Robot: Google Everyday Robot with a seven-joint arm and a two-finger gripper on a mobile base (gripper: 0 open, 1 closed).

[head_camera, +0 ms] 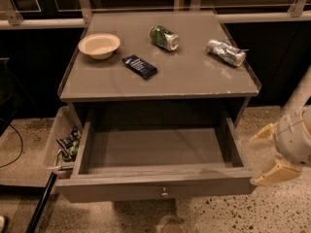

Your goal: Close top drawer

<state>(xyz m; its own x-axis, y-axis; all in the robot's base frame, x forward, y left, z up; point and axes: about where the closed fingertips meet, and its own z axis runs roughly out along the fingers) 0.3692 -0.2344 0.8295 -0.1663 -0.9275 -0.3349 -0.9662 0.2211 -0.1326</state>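
There is one top drawer (155, 188), pulled out, with one round knob (164, 192) on its front. On the one cabinet top (160, 84) lie two cans (one green can (164, 37), one silver can (226, 52)), one pale bowl (99, 45) and one dark blue packet (139, 66). One clear bin (54, 135) sits at the cabinet's left side; the small items in it are too jumbled to count. One gripper (266, 154) hangs just right of the drawer's front corner, its two fingers spread apart.

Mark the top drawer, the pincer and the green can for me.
top drawer (116, 190), camera view, left part of its front panel.
pincer (254, 161), camera view, midway between its open fingertips, beside the drawer's right front corner.
green can (164, 37), camera view, middle of its side.
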